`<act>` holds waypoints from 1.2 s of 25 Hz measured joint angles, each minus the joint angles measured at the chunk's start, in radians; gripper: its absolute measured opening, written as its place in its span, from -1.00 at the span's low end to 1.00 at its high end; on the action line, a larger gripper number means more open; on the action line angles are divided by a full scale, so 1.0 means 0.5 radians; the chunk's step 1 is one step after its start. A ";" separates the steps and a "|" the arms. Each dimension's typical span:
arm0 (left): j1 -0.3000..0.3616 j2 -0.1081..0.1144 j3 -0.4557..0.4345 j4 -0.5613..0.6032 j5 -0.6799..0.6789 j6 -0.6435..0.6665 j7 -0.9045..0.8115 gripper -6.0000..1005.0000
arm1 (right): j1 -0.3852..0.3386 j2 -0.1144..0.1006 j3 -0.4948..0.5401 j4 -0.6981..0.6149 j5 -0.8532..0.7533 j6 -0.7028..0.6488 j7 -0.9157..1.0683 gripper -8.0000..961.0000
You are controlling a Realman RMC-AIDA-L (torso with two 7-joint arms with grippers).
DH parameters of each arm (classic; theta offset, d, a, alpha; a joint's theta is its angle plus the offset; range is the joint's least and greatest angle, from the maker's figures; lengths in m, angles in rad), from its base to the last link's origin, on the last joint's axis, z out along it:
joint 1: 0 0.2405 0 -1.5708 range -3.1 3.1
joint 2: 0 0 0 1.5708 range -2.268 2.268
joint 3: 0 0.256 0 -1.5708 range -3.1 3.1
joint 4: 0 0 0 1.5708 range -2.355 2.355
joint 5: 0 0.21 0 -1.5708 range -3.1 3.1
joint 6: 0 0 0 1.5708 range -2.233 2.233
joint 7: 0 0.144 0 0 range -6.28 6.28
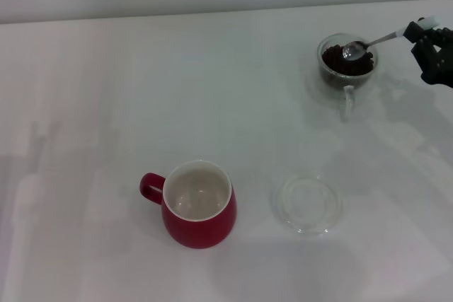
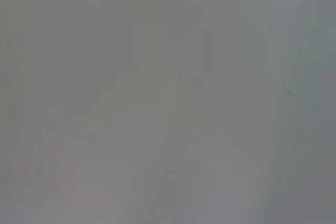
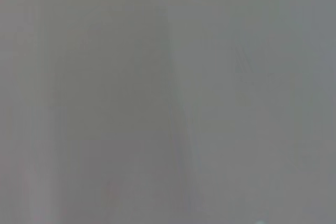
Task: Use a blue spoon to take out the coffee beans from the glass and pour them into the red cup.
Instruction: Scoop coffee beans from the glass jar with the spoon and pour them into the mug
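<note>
In the head view the glass (image 1: 347,61) stands at the back right of the white table, holding dark coffee beans (image 1: 338,63). The blue spoon (image 1: 371,42) slants down into it, its shiny bowl resting on the beans and its pale handle running right into my right gripper (image 1: 423,35), which is shut on the handle at the right edge. The red cup (image 1: 198,204) stands near the front centre, its handle pointing left and its white inside empty. My left gripper is out of view. Both wrist views show only plain grey.
A flat clear glass saucer (image 1: 308,204) lies to the right of the red cup. The white table (image 1: 106,104) ends at a pale wall along the back.
</note>
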State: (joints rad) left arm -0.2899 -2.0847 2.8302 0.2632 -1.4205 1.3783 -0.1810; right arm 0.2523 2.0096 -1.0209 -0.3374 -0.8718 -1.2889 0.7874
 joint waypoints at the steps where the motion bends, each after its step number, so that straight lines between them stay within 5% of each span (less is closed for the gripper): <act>1: 0.000 0.000 0.000 0.001 0.000 0.000 0.000 0.59 | 0.003 0.001 -0.001 0.003 0.000 0.007 -0.009 -0.68; 30: 0.000 0.000 0.000 -0.011 0.000 -0.002 0.000 0.59 | 0.021 0.006 -0.088 0.028 0.001 0.171 0.182 -0.67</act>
State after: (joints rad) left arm -0.2899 -2.0847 2.8302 0.2576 -1.4205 1.3774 -0.1810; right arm 0.2630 2.0125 -1.0649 -0.3232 -0.8711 -1.2034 0.8782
